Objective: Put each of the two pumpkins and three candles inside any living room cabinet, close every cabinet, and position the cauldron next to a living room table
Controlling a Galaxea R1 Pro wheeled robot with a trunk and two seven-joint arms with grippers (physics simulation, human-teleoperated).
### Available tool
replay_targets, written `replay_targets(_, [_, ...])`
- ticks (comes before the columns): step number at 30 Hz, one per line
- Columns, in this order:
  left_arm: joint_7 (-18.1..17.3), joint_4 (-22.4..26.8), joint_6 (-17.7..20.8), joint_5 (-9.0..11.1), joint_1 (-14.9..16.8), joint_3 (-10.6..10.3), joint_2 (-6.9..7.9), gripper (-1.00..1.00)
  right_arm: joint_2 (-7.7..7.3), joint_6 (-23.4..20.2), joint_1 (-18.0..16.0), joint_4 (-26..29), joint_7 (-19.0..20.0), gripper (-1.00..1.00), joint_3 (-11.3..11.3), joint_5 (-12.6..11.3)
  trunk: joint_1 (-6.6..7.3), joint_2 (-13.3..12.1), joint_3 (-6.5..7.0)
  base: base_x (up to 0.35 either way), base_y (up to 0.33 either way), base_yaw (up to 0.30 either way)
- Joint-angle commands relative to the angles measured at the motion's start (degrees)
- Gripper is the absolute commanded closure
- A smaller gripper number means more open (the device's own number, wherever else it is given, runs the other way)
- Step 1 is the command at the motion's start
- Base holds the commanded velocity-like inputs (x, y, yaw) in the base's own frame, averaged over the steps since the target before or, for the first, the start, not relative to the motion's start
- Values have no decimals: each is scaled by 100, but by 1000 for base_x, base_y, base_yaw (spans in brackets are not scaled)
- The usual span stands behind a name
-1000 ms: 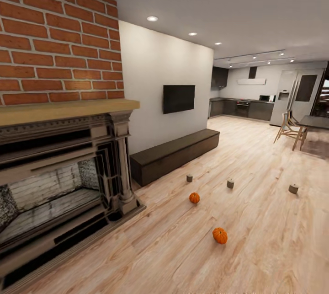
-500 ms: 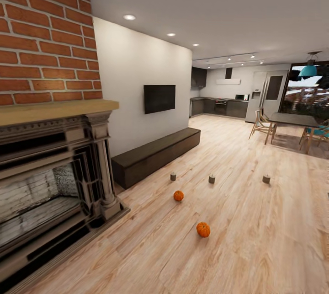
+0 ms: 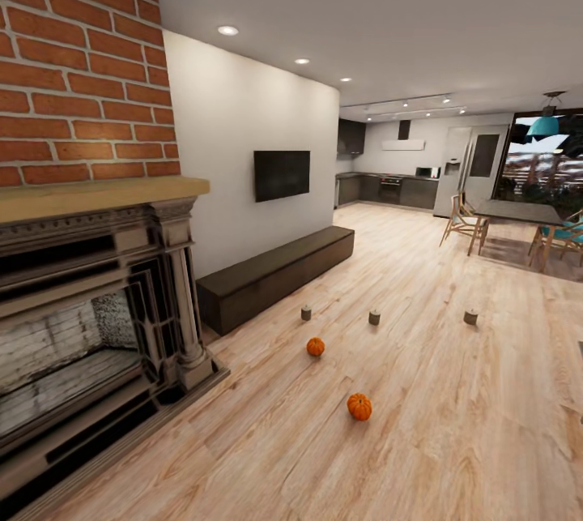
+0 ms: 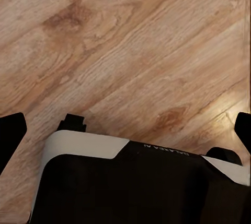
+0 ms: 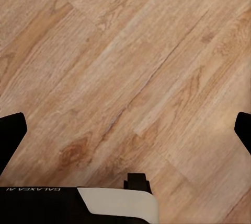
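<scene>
Two orange pumpkins lie on the wooden floor in the head view, one nearer [image 3: 359, 407] and one farther [image 3: 315, 347]. Beyond them three grey candles stand in a row: left [image 3: 306, 313], middle [image 3: 374, 317], right [image 3: 470, 317]. The long, low dark brown cabinet [image 3: 275, 274] runs along the white wall, its doors shut. My left gripper [image 4: 125, 130] and right gripper [image 5: 125, 130] both hang open over bare floor, with nothing between the fingers. The cauldron and the table are out of view.
A brick fireplace [image 3: 97, 302] juts out at the near left. A TV [image 3: 282, 174] hangs above the cabinet. A tall dining table with chairs [image 3: 518, 213] stands at the far right, and the dark kitchen [image 3: 397, 190] lies beyond. Wooden floor stretches between.
The head camera has turned to the right, so the whole picture has shifted left and the window and dining chairs have come into sight. The pumpkins and candles have stayed where they were.
</scene>
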State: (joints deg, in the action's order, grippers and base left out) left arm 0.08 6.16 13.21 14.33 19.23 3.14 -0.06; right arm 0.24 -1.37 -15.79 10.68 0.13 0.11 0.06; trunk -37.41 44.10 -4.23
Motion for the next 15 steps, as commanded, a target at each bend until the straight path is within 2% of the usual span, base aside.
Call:
replay_targets(1, [-17,10,33,54,1,43,0,-100,1,-13,-3,5,3,-100,3,2,-1,7,-10,0,0,0])
replay_targets(8, [-50,1,3,85,1,47,-8,-100,2,-19,-3,4,3,-100,14,10,-1,7,-9,0,0,-13])
replay_targets(15, [-23,-132,-11,65,1,36,-113,-100,2,-25,-3,-3,5,-100,7,12,-1,7,13,36,0,-228])
